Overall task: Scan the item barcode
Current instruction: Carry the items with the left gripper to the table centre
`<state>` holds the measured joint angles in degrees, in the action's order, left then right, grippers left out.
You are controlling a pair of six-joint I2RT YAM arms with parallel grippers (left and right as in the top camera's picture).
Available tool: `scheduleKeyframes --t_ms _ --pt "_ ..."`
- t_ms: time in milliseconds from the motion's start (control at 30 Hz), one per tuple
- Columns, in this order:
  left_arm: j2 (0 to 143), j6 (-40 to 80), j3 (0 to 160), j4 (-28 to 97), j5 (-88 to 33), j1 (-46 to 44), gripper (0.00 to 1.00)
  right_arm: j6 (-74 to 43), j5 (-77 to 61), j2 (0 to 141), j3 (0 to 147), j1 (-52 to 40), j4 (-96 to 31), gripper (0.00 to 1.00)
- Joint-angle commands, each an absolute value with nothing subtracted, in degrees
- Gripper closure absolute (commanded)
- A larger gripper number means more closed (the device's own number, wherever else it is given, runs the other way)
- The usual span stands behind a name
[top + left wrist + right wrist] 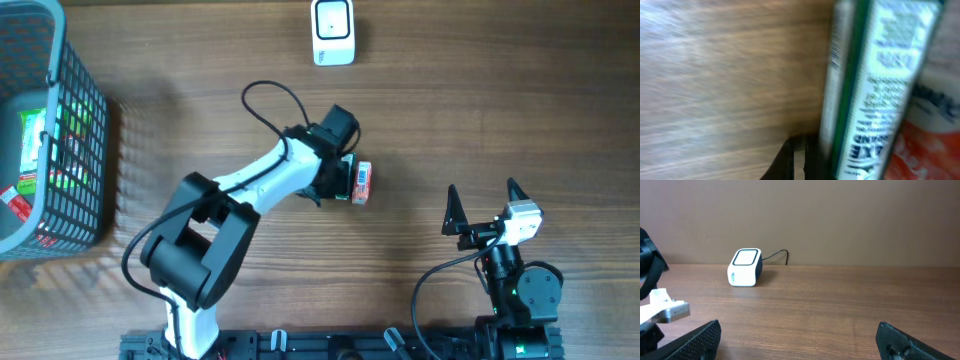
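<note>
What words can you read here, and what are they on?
"AXE", blurry, so not certain: on the box, left wrist view.
The box's other print: too blurred to read.
Scanner: a tiny blue mark, too small to read.
Packs in the basket: print too small to read.

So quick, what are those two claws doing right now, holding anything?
Left gripper: shut, empty.
Right gripper: open, empty.
</note>
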<state>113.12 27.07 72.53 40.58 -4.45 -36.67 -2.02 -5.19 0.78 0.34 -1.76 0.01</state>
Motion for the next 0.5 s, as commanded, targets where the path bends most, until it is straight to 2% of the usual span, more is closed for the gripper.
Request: scheduleKeyframes --t_ms 0,267,467 --pt "113.71 29.02 72.20 40.34 -5.08 -38.06 0.94 -1.52 -6.07 0.43 0.30 -1.48 0.34 0.00" --pt "113.69 30.48 72.23 40.29 -4.19 -38.06 0.94 -1.54 -6.07 0.43 0.30 -1.48 0.34 0.00" --pt "113.71 30.48 72.23 32.71 0.71 -36.10 0.96 -1.54 -6.07 0.43 0.30 -1.48 0.34 0.01"
